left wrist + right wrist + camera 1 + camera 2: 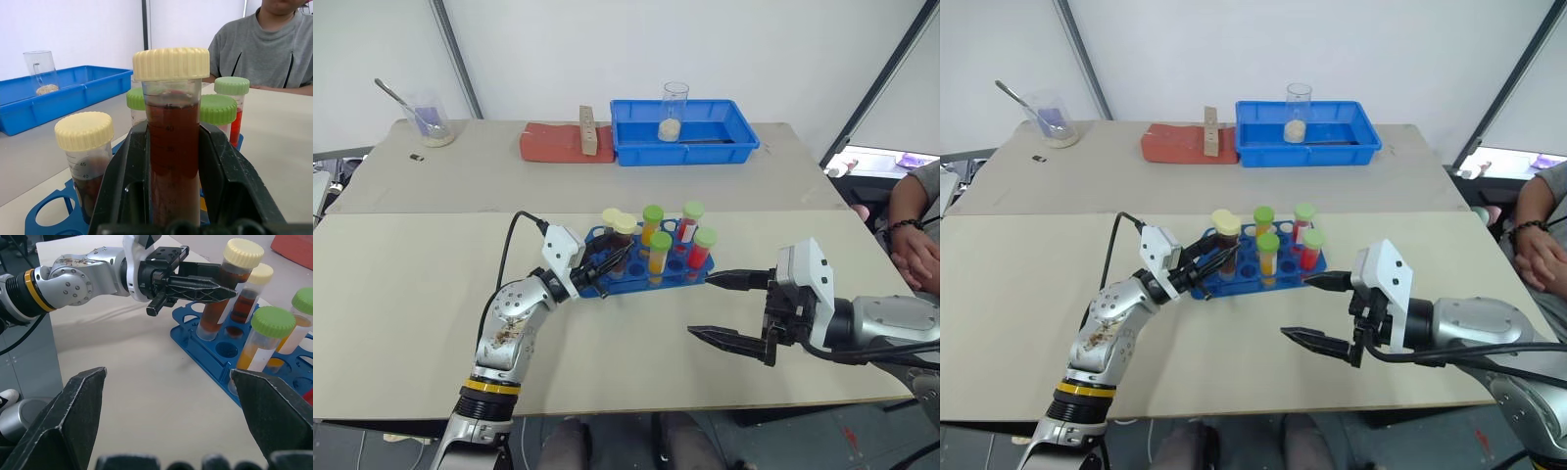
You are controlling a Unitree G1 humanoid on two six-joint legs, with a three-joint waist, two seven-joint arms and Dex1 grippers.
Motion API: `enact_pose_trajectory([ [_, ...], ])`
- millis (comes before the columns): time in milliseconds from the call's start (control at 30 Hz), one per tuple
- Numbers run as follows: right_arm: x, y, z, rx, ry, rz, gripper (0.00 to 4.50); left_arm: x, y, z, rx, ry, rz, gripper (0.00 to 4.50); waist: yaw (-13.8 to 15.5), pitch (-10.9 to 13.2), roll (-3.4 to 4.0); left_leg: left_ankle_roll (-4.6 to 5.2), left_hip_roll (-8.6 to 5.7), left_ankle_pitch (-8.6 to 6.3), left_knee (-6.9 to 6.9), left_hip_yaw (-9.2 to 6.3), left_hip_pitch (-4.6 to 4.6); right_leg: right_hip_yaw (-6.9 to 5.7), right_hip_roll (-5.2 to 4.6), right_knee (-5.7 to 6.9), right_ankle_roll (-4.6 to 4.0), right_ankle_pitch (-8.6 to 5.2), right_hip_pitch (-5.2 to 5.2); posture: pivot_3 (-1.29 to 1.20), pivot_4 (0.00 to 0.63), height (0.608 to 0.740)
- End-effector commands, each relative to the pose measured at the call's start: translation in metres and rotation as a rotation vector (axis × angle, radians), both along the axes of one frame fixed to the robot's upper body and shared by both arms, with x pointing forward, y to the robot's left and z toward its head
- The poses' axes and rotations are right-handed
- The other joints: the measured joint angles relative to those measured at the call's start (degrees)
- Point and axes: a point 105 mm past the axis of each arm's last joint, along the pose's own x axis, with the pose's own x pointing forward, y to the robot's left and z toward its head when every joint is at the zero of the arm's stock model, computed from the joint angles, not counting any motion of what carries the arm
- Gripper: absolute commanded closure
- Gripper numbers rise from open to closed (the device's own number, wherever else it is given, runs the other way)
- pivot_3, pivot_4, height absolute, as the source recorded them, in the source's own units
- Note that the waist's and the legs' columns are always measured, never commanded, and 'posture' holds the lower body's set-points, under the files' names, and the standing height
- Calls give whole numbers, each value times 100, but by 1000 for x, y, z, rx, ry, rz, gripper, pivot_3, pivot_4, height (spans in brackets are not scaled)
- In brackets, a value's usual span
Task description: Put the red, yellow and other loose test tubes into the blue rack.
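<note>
Right claw (722,310) spread wide | left claw (612,262) grips brown tube (221,293) in blue rack (646,277)

From my console I counted six capped tubes at the blue rack (646,269) — two with pale yellow caps (618,221) over dark brown liquid, four with green caps (653,213). Of the green ones, two held orange liquid and two red. Farther back sat one blue tray (683,145) and two clear beakers (674,110) — nothing else I could tally surely.

White wall (607,49), beige tabletop (411,294)
</note>
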Motion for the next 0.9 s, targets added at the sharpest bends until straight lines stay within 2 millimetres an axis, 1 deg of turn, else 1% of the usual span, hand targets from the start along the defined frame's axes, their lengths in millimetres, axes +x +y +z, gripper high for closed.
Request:
enact_pose_trajectory([
  [33,-3,4,7,5,-56,13,0,1,9,0,6,-5,34,3620,-2,0,0,0,0,0,0,0,0,0,0,0,0,0,0,0,150,705],
  [133,-2,4,7,10,-63,6,0,1,11,-1,3,3,44,3620,-4,0,0,0,1,0,0,1,1,0,0,0,0,0,0,0,150,705],
  [267,-1,6,7,15,-69,1,0,-2,8,-3,6,2,34,3620,-8,0,0,0,1,0,-1,1,2,0,0,0,-1,0,0,0,150,705],
  [500,0,6,7,22,-78,-8,0,0,3,-1,1,-28,42,3620,-3,0,0,0,1,0,-2,1,0,0,0,-2,-1,-1,0,0,150,705],
  [667,1,6,7,23,-78,-10,0,0,2,-3,-24,-1,43,3620,-3,0,0,0,1,0,-2,1,0,0,0,-3,-1,-1,0,0,150,705],
  [900,1,7,8,27,-81,-7,0,-5,-5,-5,-12,-14,10,3621,-1,0,0,0,1,0,-8,1,-4,-1,0,-8,-3,-2,-4,0,150,705],
])
